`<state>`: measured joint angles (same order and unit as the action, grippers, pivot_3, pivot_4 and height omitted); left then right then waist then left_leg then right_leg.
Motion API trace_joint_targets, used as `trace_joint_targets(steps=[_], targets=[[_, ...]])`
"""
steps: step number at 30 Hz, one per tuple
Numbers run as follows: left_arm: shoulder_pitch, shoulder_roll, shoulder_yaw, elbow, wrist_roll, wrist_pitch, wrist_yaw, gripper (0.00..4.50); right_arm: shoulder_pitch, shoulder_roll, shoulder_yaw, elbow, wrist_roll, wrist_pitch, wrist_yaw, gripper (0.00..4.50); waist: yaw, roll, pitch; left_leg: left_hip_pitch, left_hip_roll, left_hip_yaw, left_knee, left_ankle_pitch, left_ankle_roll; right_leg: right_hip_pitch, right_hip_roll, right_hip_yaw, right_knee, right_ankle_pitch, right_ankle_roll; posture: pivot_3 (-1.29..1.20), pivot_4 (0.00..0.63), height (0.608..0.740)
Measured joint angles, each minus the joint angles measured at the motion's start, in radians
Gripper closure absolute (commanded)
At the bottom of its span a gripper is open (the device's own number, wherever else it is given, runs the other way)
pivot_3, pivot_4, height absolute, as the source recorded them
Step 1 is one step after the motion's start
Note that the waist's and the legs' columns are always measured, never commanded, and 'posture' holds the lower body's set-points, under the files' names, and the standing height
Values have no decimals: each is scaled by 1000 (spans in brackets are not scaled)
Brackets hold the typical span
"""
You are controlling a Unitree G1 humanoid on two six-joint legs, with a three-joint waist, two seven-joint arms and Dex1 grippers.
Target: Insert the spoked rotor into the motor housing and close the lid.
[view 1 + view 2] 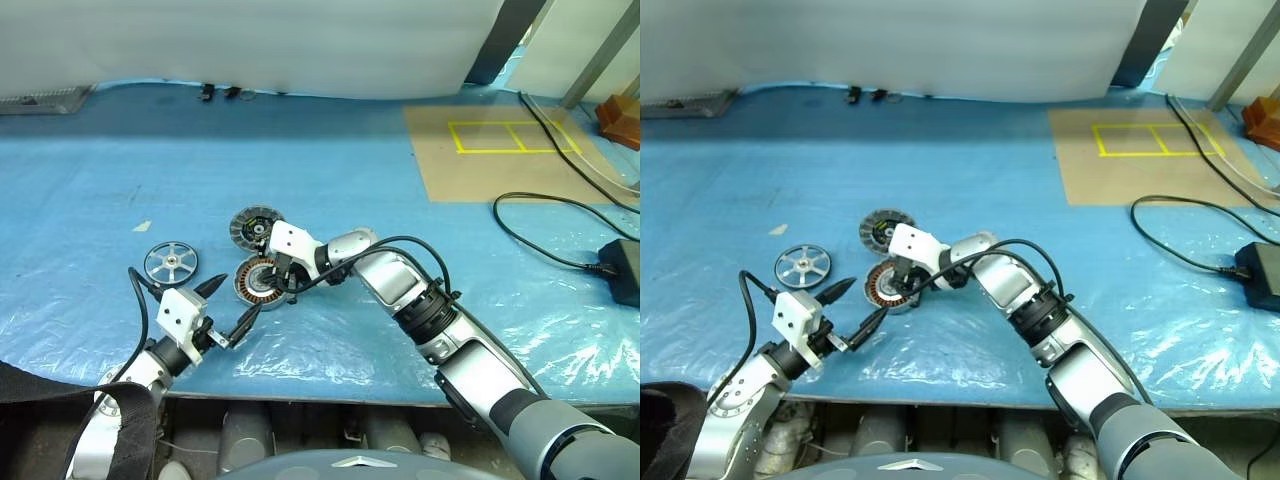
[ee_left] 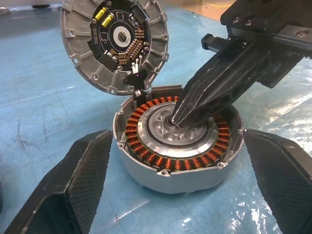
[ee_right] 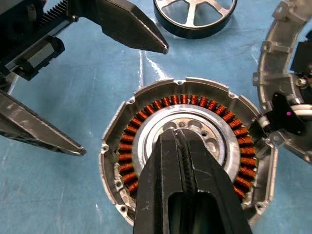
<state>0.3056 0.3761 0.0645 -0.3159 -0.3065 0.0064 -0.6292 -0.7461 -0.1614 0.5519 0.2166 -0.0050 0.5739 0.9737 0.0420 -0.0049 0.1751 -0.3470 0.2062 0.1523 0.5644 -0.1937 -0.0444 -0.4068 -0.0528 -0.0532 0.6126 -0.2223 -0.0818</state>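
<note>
Up close, lid (image 2: 115, 45) circuitry beside motor housing (image 2: 178, 141).

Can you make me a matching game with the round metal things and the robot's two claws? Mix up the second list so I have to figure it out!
Things:
1. spoked rotor
2. motor housing
3. lid
4. left gripper
5. right gripper

States:
A. fingers pressed together, tips at the silver centre of the housing
B. lies flat on the blue sheet, apart from the housing
C. stands tilted open at the housing's edge, showing small electronic parts
D. fingers spread wide, holding nothing
E. has a ring of copper-orange windings

Pairs: 1-B, 2-E, 3-C, 4-D, 5-A
</note>
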Motion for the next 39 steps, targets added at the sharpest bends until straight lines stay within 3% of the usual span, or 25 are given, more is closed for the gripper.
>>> trace_joint_targets(steps=[23, 39], targets=[[-18, 5, -7, 8, 0, 3, 0, 0, -1, 41, -63, -14, 65, 67, -1, 4482, 0, 0, 0, 0, 0, 0, 0, 0, 0, 0, 0, 0, 0, 0, 0, 0, 150, 740], [-15, 5, -10, 11, 0, 3, 2, 0, 18, 71, -48, 93, 53, -51, -15, 4482, 0, 0, 0, 0, 0, 0, 0, 0, 0, 0, 0, 0, 0, 0, 0, 0, 150, 740]])
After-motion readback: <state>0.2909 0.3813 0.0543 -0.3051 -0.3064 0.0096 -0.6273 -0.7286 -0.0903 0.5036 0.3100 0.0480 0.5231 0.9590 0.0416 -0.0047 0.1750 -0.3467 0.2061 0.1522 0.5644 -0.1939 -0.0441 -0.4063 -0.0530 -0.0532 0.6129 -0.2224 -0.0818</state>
